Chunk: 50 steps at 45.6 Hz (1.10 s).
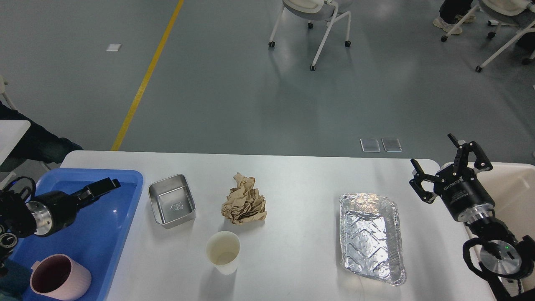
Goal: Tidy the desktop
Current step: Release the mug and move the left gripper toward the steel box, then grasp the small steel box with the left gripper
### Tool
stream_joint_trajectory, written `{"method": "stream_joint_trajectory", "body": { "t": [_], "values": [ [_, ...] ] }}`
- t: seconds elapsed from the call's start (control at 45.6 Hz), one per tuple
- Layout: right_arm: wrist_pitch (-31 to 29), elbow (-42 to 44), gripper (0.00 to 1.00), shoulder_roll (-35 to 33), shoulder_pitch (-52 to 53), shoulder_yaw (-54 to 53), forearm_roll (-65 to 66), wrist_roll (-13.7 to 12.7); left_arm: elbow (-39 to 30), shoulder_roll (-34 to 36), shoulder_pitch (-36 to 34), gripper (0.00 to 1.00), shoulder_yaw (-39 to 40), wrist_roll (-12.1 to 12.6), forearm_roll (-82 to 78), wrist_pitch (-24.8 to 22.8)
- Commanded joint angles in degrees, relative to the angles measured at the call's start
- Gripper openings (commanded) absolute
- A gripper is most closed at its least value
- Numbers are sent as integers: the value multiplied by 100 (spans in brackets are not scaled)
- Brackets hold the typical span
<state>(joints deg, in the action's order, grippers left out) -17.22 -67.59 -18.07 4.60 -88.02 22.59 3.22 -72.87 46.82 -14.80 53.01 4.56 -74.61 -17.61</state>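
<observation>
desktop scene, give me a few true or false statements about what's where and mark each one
1. The pink mug stands in the blue tray. True.
2. The paper cup lies on its side. False: it stands upright on the desktop.
3. The right hand is open. True.
4. The crumpled paper sits inside the steel pan. False: it lies on the desktop beside it.
5. The foil tray holds food. False: it is empty.
</observation>
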Motion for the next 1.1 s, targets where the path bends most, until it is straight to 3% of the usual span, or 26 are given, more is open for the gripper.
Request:
{"method": "stream_joint_trajectory", "body": {
  "t": [0.0, 0.197, 0.46, 0.636, 0.767, 0.921, 0.987, 1.009, 1.074],
  "values": [
    [0, -43, 100, 23, -11, -5, 0, 21, 431, -401, -331, 97, -405, 89, 7, -5],
    [0, -70, 100, -12, -64, -31, 0, 21, 976, -849, -796, 97, -1012, 133, 7, 12],
    [-9, -70, 100, -12, -99, -40, 0, 21, 1380, -1359, -981, 96, -1126, 151, -10, 39],
    [-9, -70, 100, -21, -99, -66, 0, 21, 1723, -1658, -1060, 89, -1135, 133, -1, 65],
    [-9, -70, 100, -65, -108, -66, 0, 21, 1908, -1869, -1060, 73, -1135, 81, -1, 65],
    [-9, -70, 100, -109, -143, -75, 0, 21, 2101, -2071, -1043, 70, -1144, 72, -10, 65],
    [0, -70, 100, -135, -152, -93, 0, 21, 2189, -2124, -1043, 64, -1144, 63, -10, 56],
    [0, -70, 100, -144, -152, -110, 0, 21, 2207, -2133, -1043, 60, -1144, 46, -19, 65],
    [0, -70, 100, -153, -152, -145, 0, 21, 2207, -2159, -1025, 38, -1214, -16, -45, 13]
  ]
}}
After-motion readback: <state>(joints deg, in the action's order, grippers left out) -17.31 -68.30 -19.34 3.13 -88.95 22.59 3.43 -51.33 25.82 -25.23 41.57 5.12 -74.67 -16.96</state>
